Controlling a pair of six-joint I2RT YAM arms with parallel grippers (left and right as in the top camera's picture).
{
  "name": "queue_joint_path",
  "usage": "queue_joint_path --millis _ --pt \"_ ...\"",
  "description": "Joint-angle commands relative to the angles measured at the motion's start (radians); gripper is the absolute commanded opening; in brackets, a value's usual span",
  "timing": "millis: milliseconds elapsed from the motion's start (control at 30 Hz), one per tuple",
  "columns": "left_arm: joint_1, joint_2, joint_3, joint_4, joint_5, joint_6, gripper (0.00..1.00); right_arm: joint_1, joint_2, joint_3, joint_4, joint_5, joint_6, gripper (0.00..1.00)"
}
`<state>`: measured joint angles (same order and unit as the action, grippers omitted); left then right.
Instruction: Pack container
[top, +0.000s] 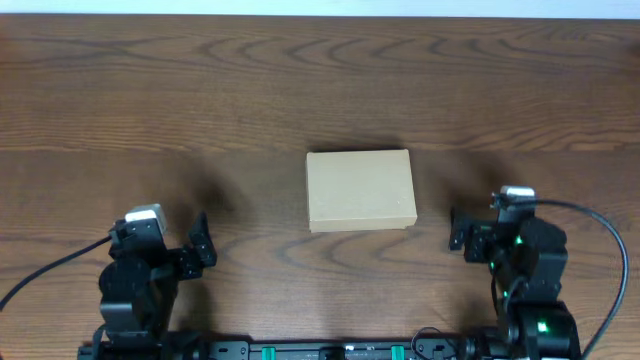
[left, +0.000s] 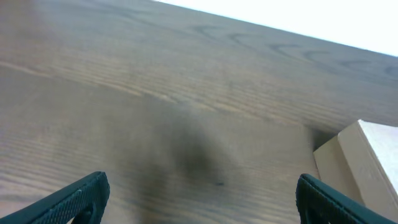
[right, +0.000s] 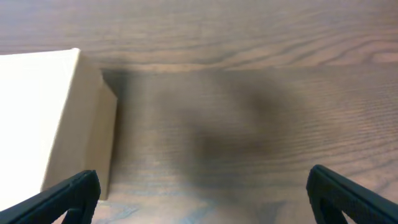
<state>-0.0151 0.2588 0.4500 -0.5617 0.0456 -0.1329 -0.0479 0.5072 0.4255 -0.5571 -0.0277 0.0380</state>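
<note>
The box (top: 360, 191) sits shut, lid down, flat on the wood surface (top: 300, 80). It's roughly midway between the two sets of jaws and a bit farther out from the robot than either. Neither set is touching it.

The left jaws are spread wide with nothing in them. In the left wrist view the two dark fingertips (left: 79, 199) poke in at the bottom corners with only bare surface between them. The box is ahead of these jaws and off to their right, and just one corner makes it into that view.

The right jaws are the same, wide apart and empty, with both fingertips (right: 348, 194) at the bottom edge of the right wrist view. Here the box is ahead and off to their left, its near side wall facing the gap. From overhead there's a clear strip of surface between the box and each set of jaws.
</note>
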Motion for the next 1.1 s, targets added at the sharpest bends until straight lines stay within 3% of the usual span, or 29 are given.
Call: queue_joint_path --millis 0,367,1067 --pt "0.0 -0.008 0.004 -0.004 -0.038 0.025 0.95 0.01 -0.034 -0.007 -0.035 -0.003 0.013 0.99" --pt "0.0 -0.008 0.004 -0.05 -0.046 0.024 0.95 0.01 -0.029 -0.007 -0.118 -0.003 0.013 0.99" --pt "0.0 -0.008 0.004 -0.441 -0.045 0.024 0.95 0.032 -0.085 -0.007 -0.143 -0.003 0.013 0.99"
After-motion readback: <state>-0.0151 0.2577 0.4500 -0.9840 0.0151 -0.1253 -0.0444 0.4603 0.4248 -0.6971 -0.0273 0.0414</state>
